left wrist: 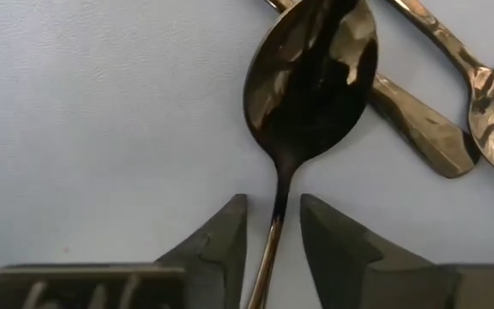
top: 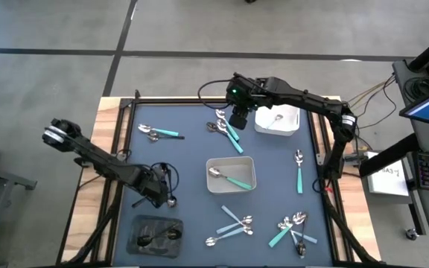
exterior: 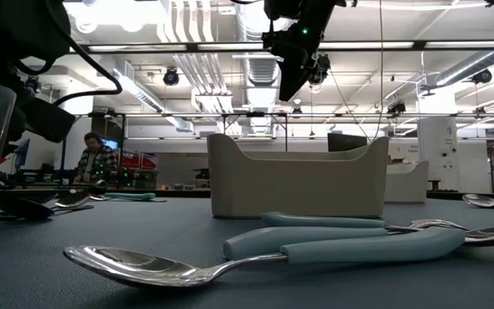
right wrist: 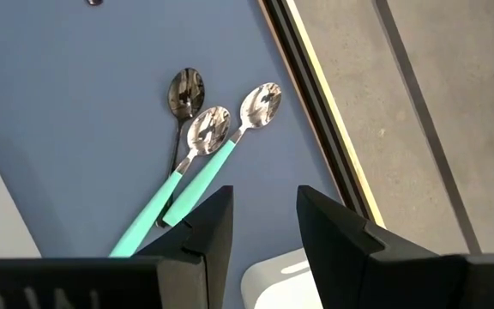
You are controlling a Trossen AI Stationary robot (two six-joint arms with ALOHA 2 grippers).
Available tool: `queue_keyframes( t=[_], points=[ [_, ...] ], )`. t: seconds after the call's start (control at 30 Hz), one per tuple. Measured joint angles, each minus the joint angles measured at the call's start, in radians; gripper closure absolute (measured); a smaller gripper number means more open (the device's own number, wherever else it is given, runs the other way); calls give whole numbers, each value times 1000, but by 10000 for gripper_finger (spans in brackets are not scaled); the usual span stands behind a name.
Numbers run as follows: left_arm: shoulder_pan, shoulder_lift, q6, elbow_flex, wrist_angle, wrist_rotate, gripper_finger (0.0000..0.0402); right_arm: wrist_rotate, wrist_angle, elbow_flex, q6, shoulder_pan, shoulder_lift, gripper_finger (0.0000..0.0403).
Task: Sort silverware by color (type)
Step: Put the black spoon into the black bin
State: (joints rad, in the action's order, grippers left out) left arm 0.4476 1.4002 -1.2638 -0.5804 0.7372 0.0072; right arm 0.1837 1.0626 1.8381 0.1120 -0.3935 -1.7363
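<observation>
Between the left gripper's (left wrist: 273, 249) parted fingers a black spoon's (left wrist: 309, 77) stem is straddled, unclamped, probably lined up for pickup. Below the raised, open right gripper (right wrist: 264, 227), teal-handled spoons (right wrist: 197, 167) are waiting.

Our left arm reaches in low from the left edge, left hand (top: 162, 195) down at the surface (top: 192, 152), fingers (left wrist: 217, 245) slightly parted, closing around a thin stem. Our right arm arcs in from the right, right hand (top: 237, 117) held high, fingers (right wrist: 208, 227) apart, holding nothing.
</observation>
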Motion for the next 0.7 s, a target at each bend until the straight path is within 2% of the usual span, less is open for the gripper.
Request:
queue_keyframes(
  t=[0.2,0.3,0.43,0.53,0.7],
  points=[
    [0,-24,-45,-23,31,-49,394,0,0,0,0,0,0,280],
    [-5,-42,-56,-41,57,-99,395,0,-1,0,0,0,0,280],
    [-4,-78,-61,-111,126,-101,399,0,-2,0,0,0,0,280],
    [2,-117,-53,-203,189,-120,400,0,-2,0,0,0,0,280],
    [68,-143,42,-391,150,-257,400,0,-3,0,0,0,0,280]
  ],
)
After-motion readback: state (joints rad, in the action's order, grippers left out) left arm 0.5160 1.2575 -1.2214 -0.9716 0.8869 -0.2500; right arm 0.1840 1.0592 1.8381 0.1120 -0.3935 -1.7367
